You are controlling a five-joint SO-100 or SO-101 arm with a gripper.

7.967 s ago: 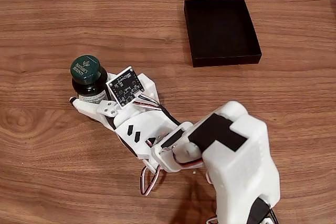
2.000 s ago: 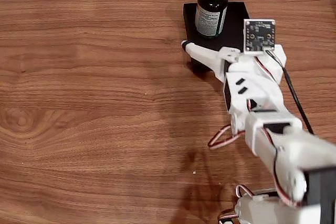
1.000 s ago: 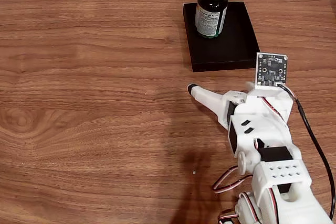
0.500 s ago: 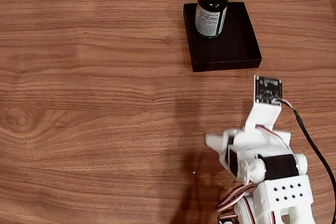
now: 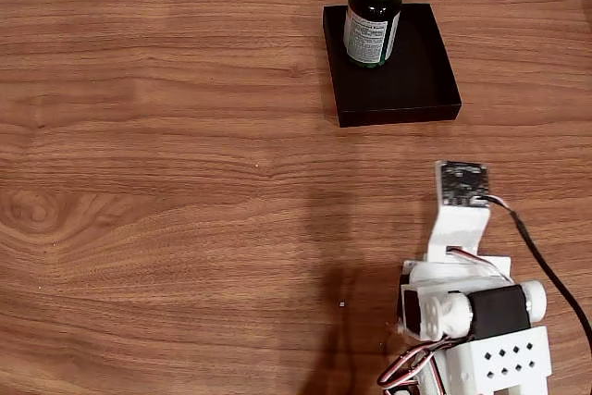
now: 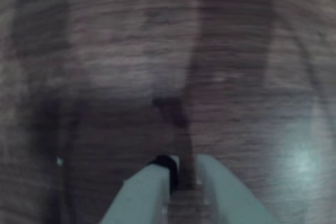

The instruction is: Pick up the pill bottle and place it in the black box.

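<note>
pill bottle (image 5: pixel 373 14): upright in black box (image 5: pixel 407 80), at its far left corner | black box: near table's (image 5: pixel 166 182) far edge | gripper (image 6: pixel 182 165): fingers nearly together, holding nothing, over bare wood, wrist view blurred

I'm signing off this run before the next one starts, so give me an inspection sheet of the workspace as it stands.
Surface: wooden table, bare apart from a tiny pale speck.
Job's things: pill bottle upright inside the black box, at its far left corner.
Clutter: nothing seen.
Gripper: gripper empty, fingertips close together, over bare wood in the blurred wrist view.
Cables: black cable from the circuit board; red and white wires at the arm.
Surroundings: pale strip beyond the table's far edge.
</note>
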